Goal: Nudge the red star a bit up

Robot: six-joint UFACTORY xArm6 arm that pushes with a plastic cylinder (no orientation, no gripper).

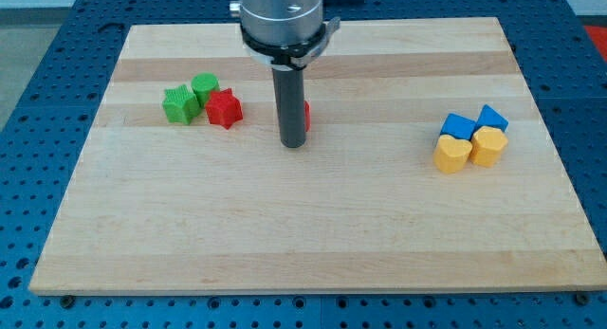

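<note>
At the view's bottom the wooden board [285, 234] is bare, nothing on it near the front edge. Going up, my tip [294, 144] sits approx mid-board, a bit left of centre, rod upright. No gripper on this rig, just the plain rod, so no jaws to be spread or pinched; it holds nothing.

Right behind the rod, a red block [306, 113] peeks out on the view's right side of it. Mostly hidden, shape can't be made out, can't tell if the rod touches it.

To the view's right, well apart from the tip: cluster of four, w/ two yellow blocks [453, 153] [489, 145] in front and two blue blocks [459, 126] [492, 118] just behind, all packed close.

To the view's left, the red star [225, 109], i.e. the task's thing. It's near the tip but apart from it, sitting a little higher in the view. Just beside it on its left: a green star-ish block [180, 105] and a green block [205, 86] behind, both close to or touching the red star.

Step in hand, my judgement: approach only, the star not yet engaged. Next move calls for bringing the tip left and below the star, then a short push toward the view's top. Keep it centred and brief, since the green blocks crowd the star's upper left and an off-line push could shove them too.
</note>
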